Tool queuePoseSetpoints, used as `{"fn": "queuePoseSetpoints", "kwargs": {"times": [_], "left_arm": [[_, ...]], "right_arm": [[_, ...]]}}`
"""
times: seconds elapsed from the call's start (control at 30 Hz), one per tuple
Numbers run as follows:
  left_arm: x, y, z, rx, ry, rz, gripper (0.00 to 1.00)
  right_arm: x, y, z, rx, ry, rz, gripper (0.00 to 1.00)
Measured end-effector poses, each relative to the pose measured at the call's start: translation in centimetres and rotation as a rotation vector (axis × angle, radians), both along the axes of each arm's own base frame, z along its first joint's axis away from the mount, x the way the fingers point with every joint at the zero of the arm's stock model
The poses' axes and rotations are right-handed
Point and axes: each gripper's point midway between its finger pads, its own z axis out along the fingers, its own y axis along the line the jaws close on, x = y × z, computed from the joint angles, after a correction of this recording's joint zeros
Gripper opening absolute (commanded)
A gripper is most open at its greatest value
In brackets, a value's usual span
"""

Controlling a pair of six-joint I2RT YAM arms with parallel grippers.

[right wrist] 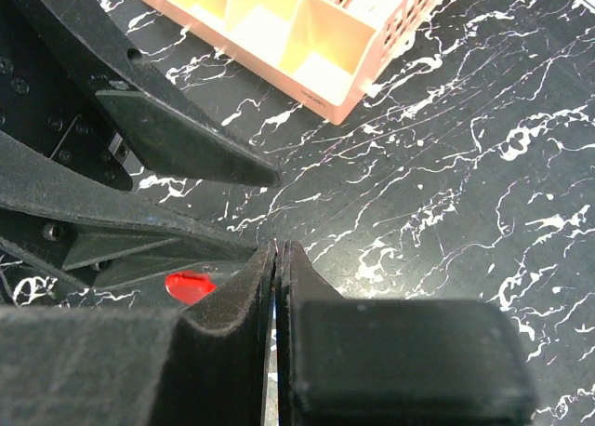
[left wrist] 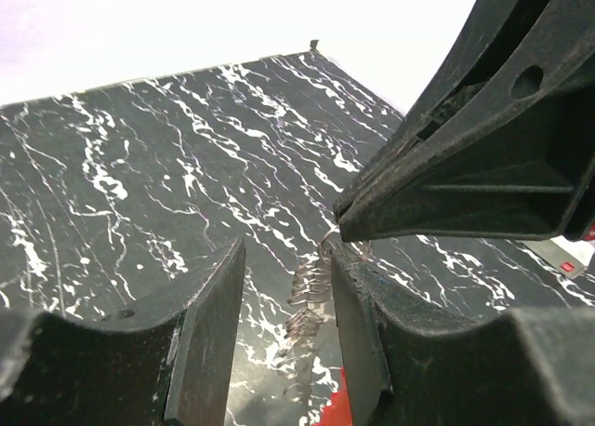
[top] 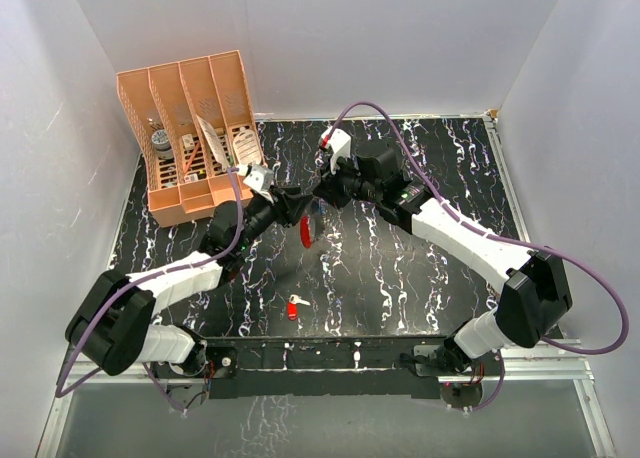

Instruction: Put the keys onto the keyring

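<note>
The keyring hangs between my two grippers above the middle of the table; its red strip (top: 305, 234) shows in the top view. In the left wrist view its grey coiled band (left wrist: 311, 296) runs between my left gripper's (left wrist: 286, 259) fingers, which stand apart without touching it. My right gripper (left wrist: 342, 223) is shut on the thin wire loop at the band's top end. In the right wrist view the right gripper (right wrist: 278, 249) is pressed shut, with the red strip (right wrist: 189, 285) beside it. The red-headed key (top: 292, 307) lies on the table nearer the bases. The blue-headed key is hidden.
An orange slotted organizer (top: 190, 138) holding several small items stands at the back left, also in the right wrist view (right wrist: 307, 35). White walls enclose the black marbled table (top: 430, 278). The two grippers (top: 293, 206) (top: 322, 191) nearly touch tip to tip.
</note>
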Motion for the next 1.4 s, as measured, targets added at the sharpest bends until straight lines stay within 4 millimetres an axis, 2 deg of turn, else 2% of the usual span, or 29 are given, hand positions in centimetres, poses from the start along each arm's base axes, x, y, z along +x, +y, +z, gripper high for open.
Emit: {"fn": "queuePoseSetpoints", "kwargs": {"times": [0.23,0.6,0.77,0.93,1.13,1.4], "left_arm": [[0.3,0.2,0.8,0.035,-0.086,0.029,0.40],[-0.1,-0.2,0.4,0.079,-0.128,0.025,0.40],[-0.4,-0.3,0.0,0.084,-0.127,0.025,0.44],[-1.7,0.3,-0.8,0.088,-0.121,0.017,0.52],[-2.7,0.3,0.5,0.072,-0.163,-0.017,0.54],[-3.0,-0.7,-1.2,0.099,-0.133,-0.066,0.54]], "right_arm": [[-0.5,0.2,-0.1,0.003,0.014,0.024,0.00],[-0.8,0.3,-0.3,0.004,0.028,0.035,0.00],[-0.7,0.2,-0.3,0.004,0.033,0.024,0.00],[-0.5,0.1,-0.4,0.006,0.038,0.005,0.00],[-0.4,0.1,0.0,0.012,0.032,0.001,0.00],[-0.3,0.3,0.8,0.027,0.026,0.001,0.00]]}}
